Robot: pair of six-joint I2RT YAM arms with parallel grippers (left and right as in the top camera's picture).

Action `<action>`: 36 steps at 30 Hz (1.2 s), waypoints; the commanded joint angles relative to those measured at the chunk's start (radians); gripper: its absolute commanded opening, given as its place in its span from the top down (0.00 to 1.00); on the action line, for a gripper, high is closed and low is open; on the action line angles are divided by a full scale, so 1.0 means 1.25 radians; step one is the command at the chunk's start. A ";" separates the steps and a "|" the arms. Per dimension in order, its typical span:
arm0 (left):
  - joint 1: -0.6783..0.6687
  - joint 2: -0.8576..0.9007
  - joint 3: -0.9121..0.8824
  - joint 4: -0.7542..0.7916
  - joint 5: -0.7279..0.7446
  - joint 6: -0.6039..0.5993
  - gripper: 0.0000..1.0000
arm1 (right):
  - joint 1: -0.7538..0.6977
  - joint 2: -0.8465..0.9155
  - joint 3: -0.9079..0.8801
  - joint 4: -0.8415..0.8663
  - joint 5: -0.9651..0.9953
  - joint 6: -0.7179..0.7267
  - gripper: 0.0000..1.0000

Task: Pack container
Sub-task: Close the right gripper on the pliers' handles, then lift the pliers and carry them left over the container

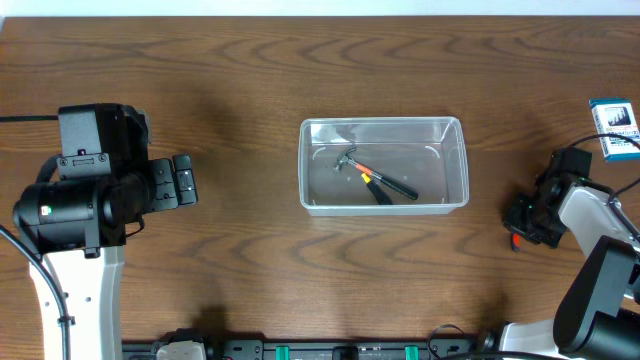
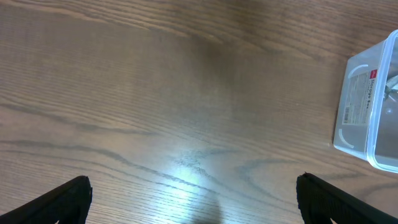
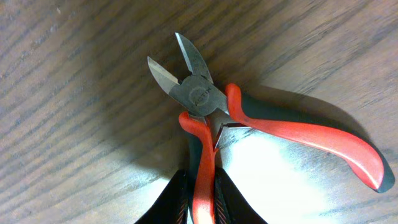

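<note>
The clear plastic container [image 1: 384, 165] sits mid-table, with a small hammer [image 1: 352, 161] and a black-and-orange tool [image 1: 385, 184] lying inside it. Its corner shows at the right of the left wrist view [image 2: 371, 99]. My right gripper [image 3: 202, 199] is shut on one red handle of a pair of side cutters [image 3: 205, 99], low over the table at the far right [image 1: 522, 228]. The cutters' jaws are spread open. My left gripper [image 2: 193, 199] is open and empty, above bare wood to the left of the container [image 1: 185, 181].
A small blue-and-white box [image 1: 615, 127] lies at the far right edge, behind the right arm. Bare wooden table lies between the left gripper and the container.
</note>
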 commanded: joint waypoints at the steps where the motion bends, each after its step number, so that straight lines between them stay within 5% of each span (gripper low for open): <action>1: 0.004 0.004 0.003 -0.002 -0.006 -0.007 0.02 | -0.004 0.006 0.016 -0.022 -0.015 -0.036 0.86; 23: 0.004 0.004 0.003 -0.002 -0.006 -0.007 0.02 | 0.042 0.006 0.469 -0.340 -0.009 -0.211 0.92; 36: 0.004 0.004 0.003 -0.002 -0.006 -0.007 0.02 | 0.335 0.006 0.665 -0.358 -0.009 -0.235 0.87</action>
